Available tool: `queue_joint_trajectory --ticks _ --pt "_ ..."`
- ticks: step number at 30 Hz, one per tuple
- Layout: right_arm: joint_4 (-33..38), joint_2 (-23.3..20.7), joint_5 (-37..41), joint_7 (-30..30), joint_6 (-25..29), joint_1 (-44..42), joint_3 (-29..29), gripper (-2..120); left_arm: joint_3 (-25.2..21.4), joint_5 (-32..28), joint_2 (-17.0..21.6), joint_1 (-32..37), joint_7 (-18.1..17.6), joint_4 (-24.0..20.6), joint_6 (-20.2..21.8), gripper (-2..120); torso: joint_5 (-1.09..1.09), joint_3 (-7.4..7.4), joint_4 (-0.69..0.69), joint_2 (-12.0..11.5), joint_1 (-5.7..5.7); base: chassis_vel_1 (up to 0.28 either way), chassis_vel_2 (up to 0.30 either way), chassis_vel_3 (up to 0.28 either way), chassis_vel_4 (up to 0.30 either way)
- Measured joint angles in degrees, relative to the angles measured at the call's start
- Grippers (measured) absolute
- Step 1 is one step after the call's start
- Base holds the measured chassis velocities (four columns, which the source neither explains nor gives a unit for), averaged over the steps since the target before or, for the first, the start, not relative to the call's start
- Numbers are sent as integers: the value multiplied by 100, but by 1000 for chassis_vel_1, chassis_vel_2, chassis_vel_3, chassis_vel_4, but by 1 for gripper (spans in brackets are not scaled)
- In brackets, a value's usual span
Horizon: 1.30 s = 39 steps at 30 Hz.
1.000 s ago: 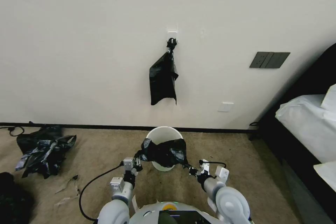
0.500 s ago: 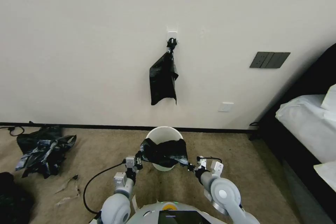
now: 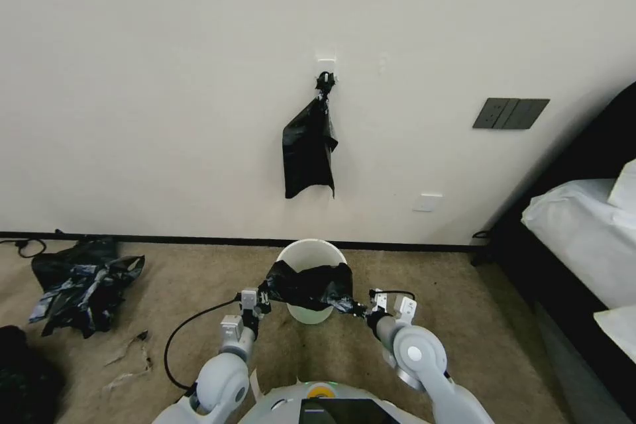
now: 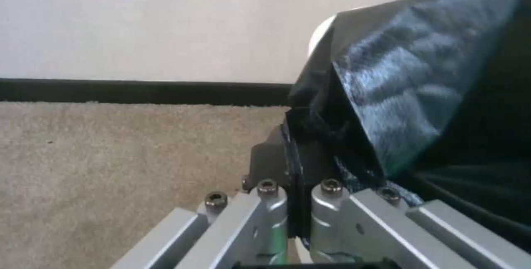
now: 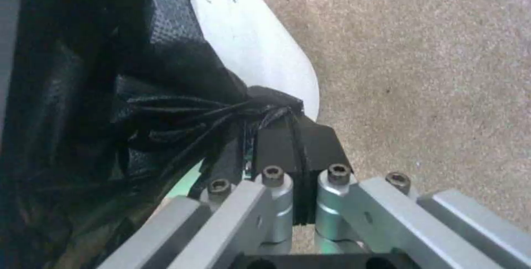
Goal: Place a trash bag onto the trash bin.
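Glossy black wrinkled trash bag (image 3: 309, 286) is stretching at lower centre between my left gripper (image 3: 262, 298) and right gripper (image 3: 361, 309), both pinching its edges; I am aiming to keep it taut and level over the round cream-white plastic trash bin (image 3: 310, 254).

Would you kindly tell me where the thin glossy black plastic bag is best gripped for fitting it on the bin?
Grip the thin glossy black plastic bag at its two gathered edges, approaching from either side, as the left gripper and right gripper do; this likely keeps it spread over the cream-white bin.
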Motion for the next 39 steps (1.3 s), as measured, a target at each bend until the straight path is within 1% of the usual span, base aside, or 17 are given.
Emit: queue_joint_trajectory --ticks 3,14,21,22,23,24,25,26,27,29,30,33,34,35,36,37,39 --pt "-93 4 2 86 -6 101 -86 0 -32 4 -79 -120 -100 2 208 0 0 0 -1 0 0 0 0 0 0" --pt "-318 -24 2 147 -1 332 -120 0 -34 25 -74 -267 -128 88 277 0 0 0 0 0 0 0 0 0 0" --pt "-174 -100 -2 21 -2 175 -110 0 -104 26 -67 -133 -126 26 280 0 0 0 0 0 0 0 0 0 0" --pt "-105 -149 -50 -68 -2 86 -106 2 -134 25 -27 -17 -124 -46 287 2 1 0 0 0 0 0 0 0 0" --pt "-52 -184 -98 -139 -2 17 -102 9 -167 27 -8 76 -123 -98 291 7 1 0 0 0 0 0 0 0 0" --pt "-52 -184 -98 -139 -2 17 -102 9 -167 27 -8 76 -123 -98 291 7 1 0 0 0 0 0 0 0 0" --pt "8 -221 -158 -205 3 -62 -95 12 -215 31 12 188 -119 -156 291 14 0 -1 0 0 0 0 0 0 0" --pt "74 -261 -229 -263 9 -158 -87 18 -272 38 34 299 -115 -209 289 19 1 -1 0 0 0 0 0 0 0" --pt "74 -261 -229 -263 9 -158 -87 18 -272 38 34 299 -115 -209 289 19 1 -1 0 0 0 0 0 0 0" --pt "187 -358 -484 -413 56 -361 -75 30 -408 55 71 536 -66 -323 203 30 1 -1 0 0 0 0 0 0 0" --pt "187 -358 -484 -413 56 -361 -75 30 -408 55 71 536 -66 -323 203 30 1 -1 0 0 0 0 0 0 0" --pt "329 -481 -931 -677 190 -606 -78 44 -562 82 101 767 101 -440 -17 43 1 -1 0 0 0 0 0 0 0" --pt "329 -481 -931 -677 190 -606 -78 44 -562 82 101 767 101 -440 -17 43 1 -1 0 0 0 0 0 0 0" --pt "396 -521 -1044 -747 224 -694 -82 50 -622 88 104 842 150 -476 -126 50 0 -1 0 0 0 0 0 0 0" --pt "433 -546 -1135 -800 253 -749 -89 53 -657 89 110 878 182 -491 -195 54 0 -1 0 0 0 0 0 0 0" --pt "433 -546 -1135 -800 253 -749 -89 53 -657 89 110 878 182 -491 -195 54 0 -1 0 0 0 0 0 0 0" --pt "520 -629 -1592 -1006 375 -915 -126 63 -750 76 139 973 344 -505 -429 64 0 -1 -1 0 0 0 0 0 0"
